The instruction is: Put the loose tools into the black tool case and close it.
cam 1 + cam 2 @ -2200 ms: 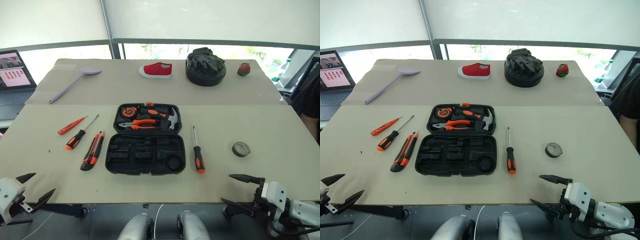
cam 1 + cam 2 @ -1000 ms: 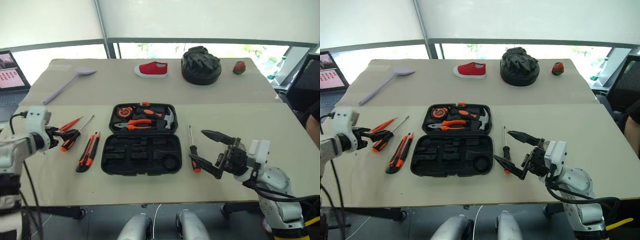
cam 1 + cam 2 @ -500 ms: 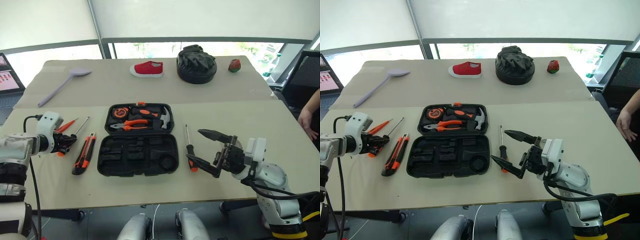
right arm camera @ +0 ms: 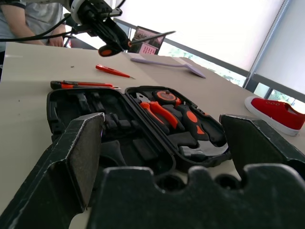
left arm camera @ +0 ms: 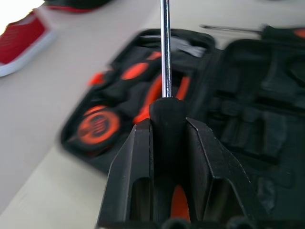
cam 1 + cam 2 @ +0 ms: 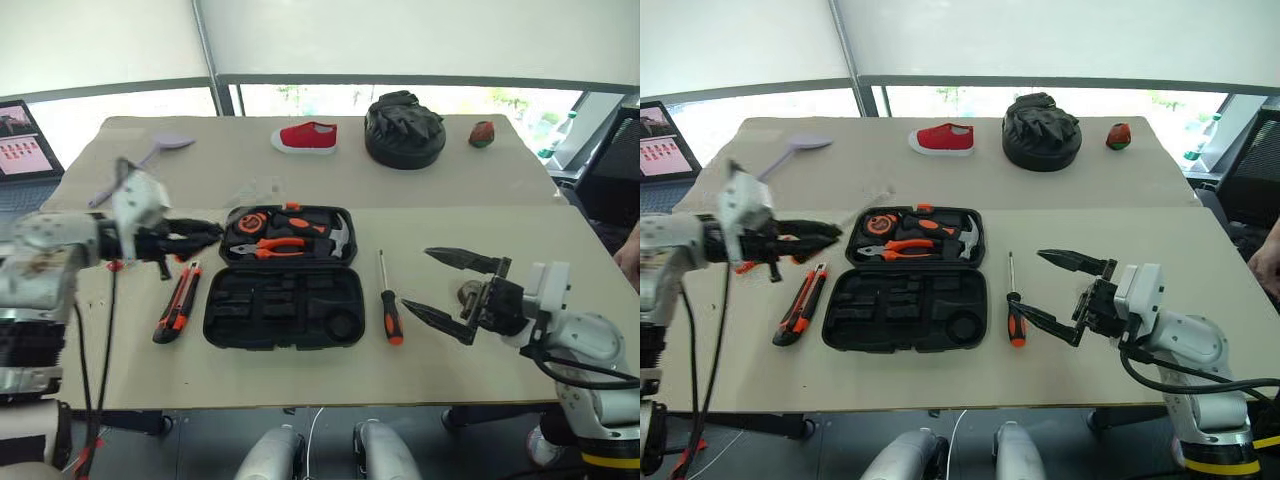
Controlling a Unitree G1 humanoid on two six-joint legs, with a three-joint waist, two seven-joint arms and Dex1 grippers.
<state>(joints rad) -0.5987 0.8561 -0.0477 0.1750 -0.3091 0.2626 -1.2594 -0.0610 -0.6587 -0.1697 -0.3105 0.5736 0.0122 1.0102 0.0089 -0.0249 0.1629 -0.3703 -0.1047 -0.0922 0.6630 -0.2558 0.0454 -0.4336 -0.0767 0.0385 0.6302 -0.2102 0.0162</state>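
Left gripper [image 5: 167, 138] clamped on the handle of a black-and-orange screwdriver [image 5: 165, 62], lifted off the table [image 6: 300, 370], shaft running straight out ahead of the fingers [image 5: 138, 157] over the black tool case [image 6: 283, 305]. Case open and flat just ahead of and below that gripper: far half filled with tape measure [image 6: 258, 222], pliers [image 6: 283, 247] and hammer [image 6: 335, 240]; near half with empty moulded slots. Just below the left gripper, on the table: orange-black utility knife [image 6: 176, 303], lying beside the case's near half. Beyond it in the right wrist view, slim red-orange screwdriver [image 4: 112, 71], flat on the table, apart from the knife.

Right gripper [image 6: 462, 290] with fingers spread wide, holding nothing, hovering above the table to the right of the case. Second black-and-orange screwdriver [image 6: 389, 308] just to its left, between gripper and case, lying parallel to the case's side edge, untouched. Small grey tape roll [image 6: 466, 293] right behind the spread fingers, partly hidden by them.

Far from both grippers, along the back of the table: lilac spoon [image 6: 790, 152], red shoe [image 6: 309, 136], round black bag with a gathered top, small red object [image 6: 483, 133]. Laptop [image 6: 25, 140] off the table's far left corner.
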